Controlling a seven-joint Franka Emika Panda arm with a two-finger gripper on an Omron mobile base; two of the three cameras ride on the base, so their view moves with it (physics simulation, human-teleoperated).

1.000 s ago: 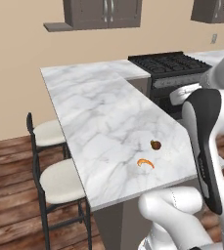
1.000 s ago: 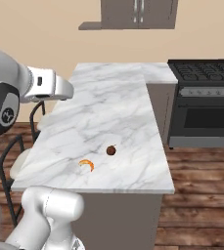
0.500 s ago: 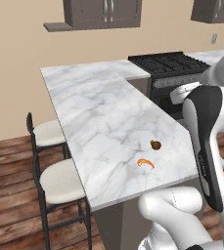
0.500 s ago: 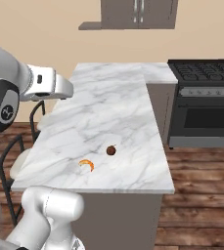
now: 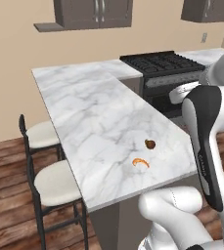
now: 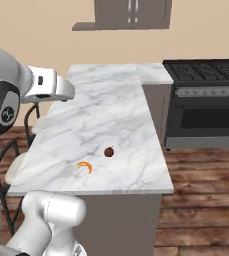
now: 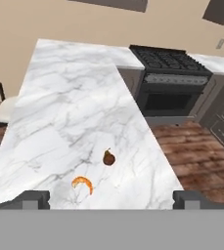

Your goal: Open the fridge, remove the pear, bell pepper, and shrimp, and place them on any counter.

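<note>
Two of the three items already lie on the marble surface (image 7: 74, 97) — the shrimp (image 7: 83, 184) and the pear (image 7: 108, 157).

In the hand view, going left to right: the shrimp sits at lower left of centre, a thin orange crescent with its ends curling down toward the bottom edge; just beside it, up and to the right, the pear rests with its stem tip pointing up the frame. The two are near but apart. Farther right, past the surface's edge, stands a black stove (image 7: 174, 80) over wood floor.

The pincer (image 7: 111, 199) hangs above the near end of the surface with its jaws spread wide and nothing between them; the two dark tips stand far apart at lower left and lower right of the hand view, and both foods lie in the span between them, a little ahead.

In the left base view the shrimp (image 5: 141, 162) and pear (image 5: 150, 144) sit right of centre on the surface (image 5: 84, 112), near its right edge; in the right base view the shrimp (image 6: 85, 166) is left of the pear (image 6: 109, 151), low on the slab (image 6: 111, 105).

I see no red pepper on the slab — probably it remains to be fetched, so the coming move likely leads away from these two, not toward them.
</note>
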